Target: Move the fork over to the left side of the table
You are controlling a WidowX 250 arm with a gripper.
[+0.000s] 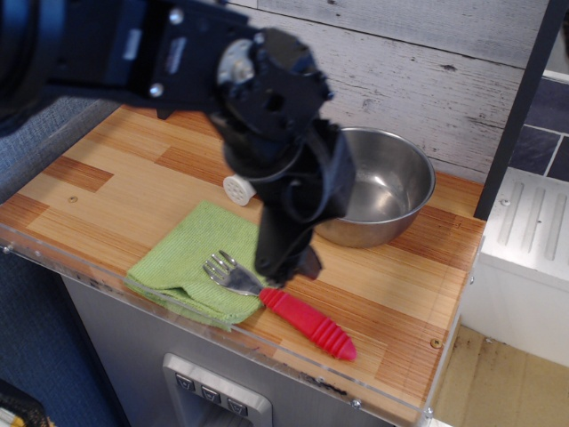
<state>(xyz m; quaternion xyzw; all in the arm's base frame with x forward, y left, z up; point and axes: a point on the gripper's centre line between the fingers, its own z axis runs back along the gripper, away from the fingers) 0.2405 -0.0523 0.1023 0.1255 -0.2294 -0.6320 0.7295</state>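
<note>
The fork (289, 304) lies near the table's front edge. Its silver tines rest on a green cloth (200, 261) and its ribbed red handle (311, 325) points right and forward on the wood. My black gripper (283, 269) hangs well above the table, near the fork's neck, at the cloth's right edge. Its fingers are blurred and seen end-on, so their opening cannot be told. It holds nothing that I can see. The table (107, 187) is striped light and dark brown wood with a clear rim.
A steel bowl (382, 191) stands at the back right. A white spool (238, 188) lies behind the cloth, mostly hidden by my arm. A dark post stands at the back left, another at the right. A white appliance (524, 240) sits beyond the right edge.
</note>
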